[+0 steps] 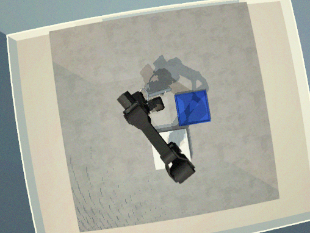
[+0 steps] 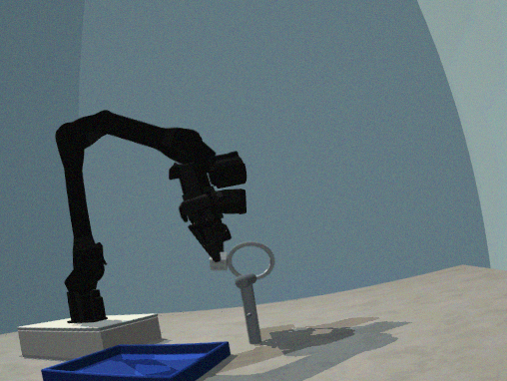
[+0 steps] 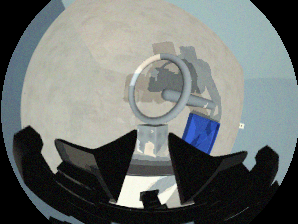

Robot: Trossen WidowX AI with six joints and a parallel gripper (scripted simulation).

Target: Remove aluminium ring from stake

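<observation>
I have the tool (image 1: 141, 99) (image 2: 218, 258) (image 3: 152, 135) clamped on the welded tab (image 2: 218, 262) (image 3: 152, 136), one finger on either side, with the ring (image 1: 147, 93) (image 2: 272, 259) (image 3: 188, 85) standing upright beyond it. The ring is up at the level of the cross-bar (image 1: 160, 92) (image 2: 245, 280) (image 3: 200, 101), near one of its ends, well above the foot of the steel stake (image 2: 251, 314). In the wrist view the bar's end shows within the ring's opening, but I cannot tell whether the bar actually passes through or merely lies behind. I judge the aluminium light and stiff, unlikely to bend or break, though its smooth metal could slip or pivot if the rim catches. The blocky tab is the right hold: it gives the fingers flat faces and leaves the round rim free. The cross-bar is the main obstacle, so I would want clear separation before swinging across. The blue tray (image 1: 192, 107) (image 2: 125, 361) (image 3: 202, 132) sits on the surface (image 1: 91, 152) (image 2: 299, 359) (image 3: 65, 90) to the side of the stake, near the arm's pale base block (image 1: 157, 152) (image 2: 60, 339). Its raised walls call for a high approach, and the ring needs turning flat before release.
</observation>
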